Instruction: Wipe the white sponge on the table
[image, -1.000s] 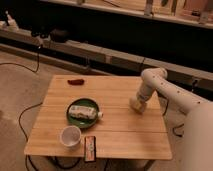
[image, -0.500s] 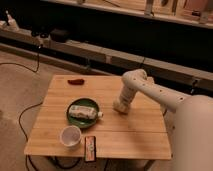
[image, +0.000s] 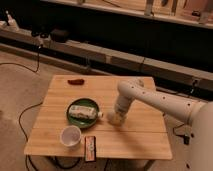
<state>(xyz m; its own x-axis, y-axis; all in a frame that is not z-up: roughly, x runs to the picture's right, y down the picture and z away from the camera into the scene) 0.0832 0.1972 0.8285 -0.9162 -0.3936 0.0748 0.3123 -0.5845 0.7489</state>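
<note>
High front view, table (image: 65, 131), tool (image: 116, 118) right

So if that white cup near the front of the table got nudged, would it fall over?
Possibly. The white cup stands upright and open-topped, looks light, so a high push may tip it, a low one slide it. The gripper is shut, on the sponge beside the green plate.

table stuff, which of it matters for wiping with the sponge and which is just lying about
For the job:
pale white sponge under the arm's tip
gripper, down on the sponge, right of the plate
light wooden table

Just lying about:
round green plate holding a white packet
white cup
small red object
dark flat bar at the front edge
</note>
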